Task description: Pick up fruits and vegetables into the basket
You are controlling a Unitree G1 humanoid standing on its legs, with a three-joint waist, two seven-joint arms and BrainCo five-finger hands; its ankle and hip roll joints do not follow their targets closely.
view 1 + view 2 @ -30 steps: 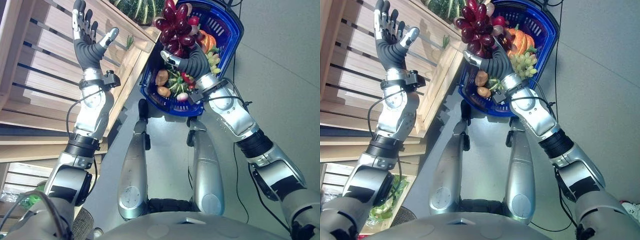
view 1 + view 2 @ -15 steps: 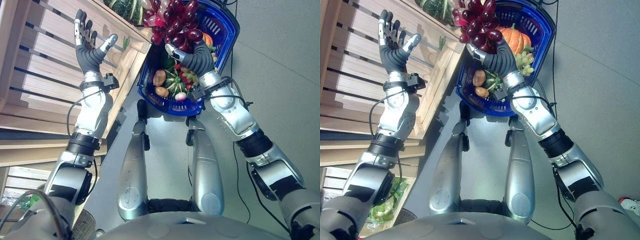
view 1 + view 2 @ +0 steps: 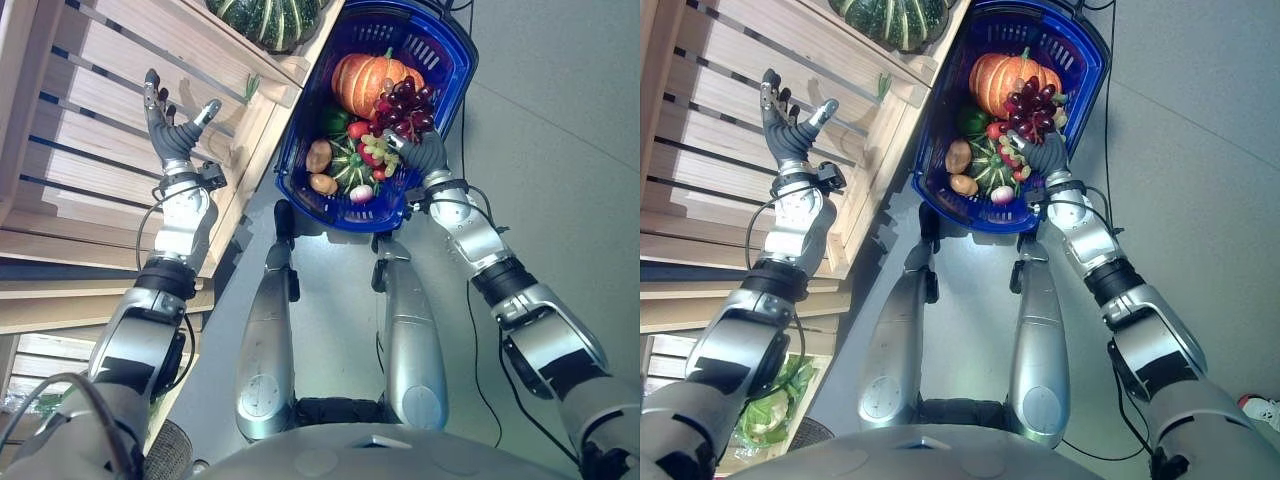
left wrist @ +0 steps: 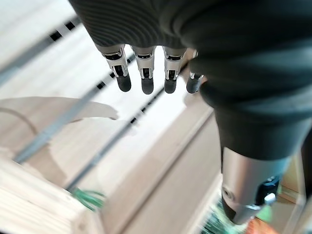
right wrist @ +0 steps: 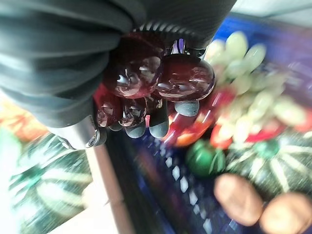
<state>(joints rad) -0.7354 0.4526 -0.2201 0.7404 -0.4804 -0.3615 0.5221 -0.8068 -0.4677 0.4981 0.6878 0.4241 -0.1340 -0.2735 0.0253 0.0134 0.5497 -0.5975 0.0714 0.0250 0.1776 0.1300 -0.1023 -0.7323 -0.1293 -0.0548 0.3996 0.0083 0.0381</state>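
- The blue basket (image 3: 300,130) was crowded — an orange pumpkin (image 3: 362,82), striped squash (image 3: 350,168) and potatoes (image 3: 322,170) filled its floor.
- Red grapes (image 3: 402,106) in the right hand (image 3: 425,150) hung over its right side.
- The wooden shelf (image 3: 110,120) walled the left — the open left hand (image 3: 172,135) stood before the slats.

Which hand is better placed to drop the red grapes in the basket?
Right. The right hand is already curled round the red grapes over the blue basket. The left hand is open, raised by the wooden shelves.

No legible text or labels anywhere
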